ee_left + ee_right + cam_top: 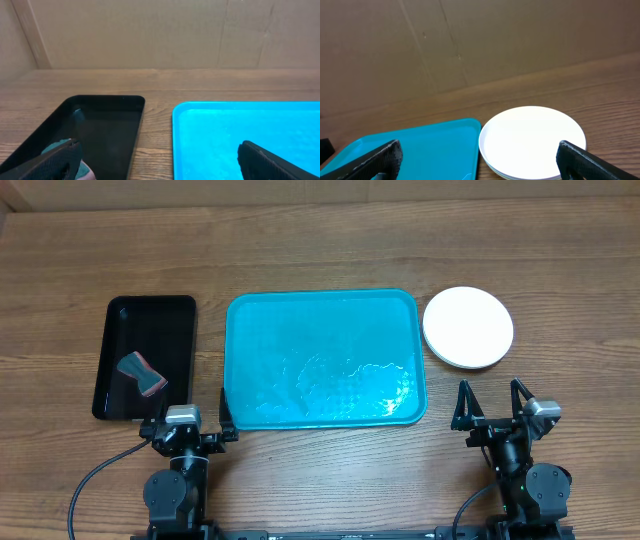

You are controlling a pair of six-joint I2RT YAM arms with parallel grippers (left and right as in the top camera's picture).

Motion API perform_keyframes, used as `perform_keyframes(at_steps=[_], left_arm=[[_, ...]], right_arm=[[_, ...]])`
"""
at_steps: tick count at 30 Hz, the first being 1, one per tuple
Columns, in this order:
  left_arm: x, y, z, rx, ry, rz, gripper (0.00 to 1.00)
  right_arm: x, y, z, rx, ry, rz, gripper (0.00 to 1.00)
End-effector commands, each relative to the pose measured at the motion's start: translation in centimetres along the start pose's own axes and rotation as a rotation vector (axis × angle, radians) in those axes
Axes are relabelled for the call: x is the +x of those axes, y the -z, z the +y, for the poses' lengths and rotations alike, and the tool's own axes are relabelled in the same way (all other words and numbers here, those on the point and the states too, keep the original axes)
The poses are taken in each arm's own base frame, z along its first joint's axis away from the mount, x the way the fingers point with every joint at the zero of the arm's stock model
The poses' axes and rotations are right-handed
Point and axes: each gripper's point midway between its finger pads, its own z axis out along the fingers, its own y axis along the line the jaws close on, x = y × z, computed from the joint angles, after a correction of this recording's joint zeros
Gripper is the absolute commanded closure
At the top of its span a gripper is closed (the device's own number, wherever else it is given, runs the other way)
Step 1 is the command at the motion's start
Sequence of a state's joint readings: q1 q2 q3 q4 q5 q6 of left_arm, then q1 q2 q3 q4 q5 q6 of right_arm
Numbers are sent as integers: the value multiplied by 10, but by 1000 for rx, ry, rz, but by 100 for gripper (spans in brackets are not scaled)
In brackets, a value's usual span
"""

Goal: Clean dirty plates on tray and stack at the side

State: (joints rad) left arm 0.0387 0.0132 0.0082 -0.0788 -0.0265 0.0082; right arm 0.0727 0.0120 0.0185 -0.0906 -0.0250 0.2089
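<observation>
Both arms are folded low, wrists level. The left gripper (191,408) has its jaws spread wide and holds nothing. The right gripper (490,404) is just as wide and empty.

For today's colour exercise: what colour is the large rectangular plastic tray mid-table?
The large rectangular plastic tray is turquoise blue; the overhead view shows it best.

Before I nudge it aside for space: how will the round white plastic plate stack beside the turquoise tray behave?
Likely stiff and light: the round white plate stack shows thin rims. Its smooth surface may be slippery. A push on the top plate could slide it off the others.
</observation>
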Motion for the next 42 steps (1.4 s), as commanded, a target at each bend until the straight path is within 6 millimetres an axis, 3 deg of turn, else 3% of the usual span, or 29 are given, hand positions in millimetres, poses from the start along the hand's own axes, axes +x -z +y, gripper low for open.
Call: perform_keyframes(at_steps=[1,42], left_arm=[[-1,0,-2,7,-40,-7,0],[-1,0,1,-11,8,-10,0]], right_arm=[[2,0,0,-1,0,-5,0],[1,0,0,-1,0,-5,0]])
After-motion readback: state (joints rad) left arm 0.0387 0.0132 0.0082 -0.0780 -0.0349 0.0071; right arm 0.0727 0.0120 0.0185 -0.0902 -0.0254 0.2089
